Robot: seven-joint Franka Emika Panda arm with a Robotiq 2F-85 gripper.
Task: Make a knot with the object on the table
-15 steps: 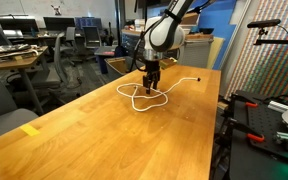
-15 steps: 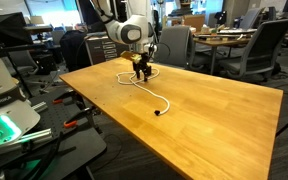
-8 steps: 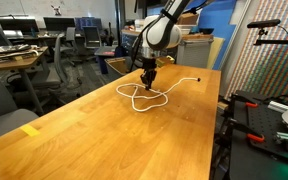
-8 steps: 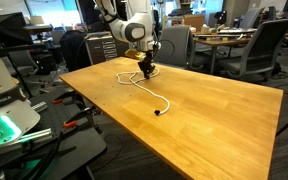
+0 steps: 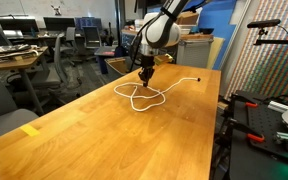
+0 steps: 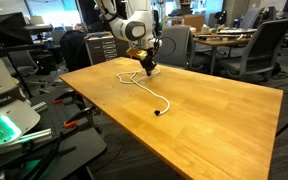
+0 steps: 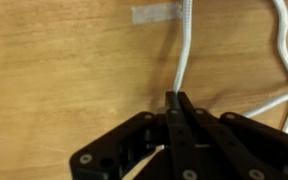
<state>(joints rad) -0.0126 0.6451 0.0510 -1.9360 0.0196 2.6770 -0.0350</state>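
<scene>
The object, a thin white cord [image 5: 136,97], lies in a loose loop on the light wooden table [image 5: 104,140], one end reaching toward the far edge. In an exterior view the cord [image 6: 155,93] trails to a dark end near the table's middle. My gripper [image 5: 146,75] points straight down at the far side of the loop, also seen from the opposite side [image 6: 148,68]. In the wrist view the gripper [image 7: 177,98] is shut, its fingers pressed together on a strand of the cord [image 7: 182,50] that runs up from the fingertips. A second strand curves at the right.
A yellow tape mark [image 5: 30,129] sits near the table's front corner. A grey tape strip [image 7: 156,13] lies on the wood by the cord. Office chairs and desks stand beyond the table, and equipment with cables stands beside its edge.
The fingers closed from open onto the cord over the last second. The gripper has risen slightly and the far part of the loop has shifted with it.
</scene>
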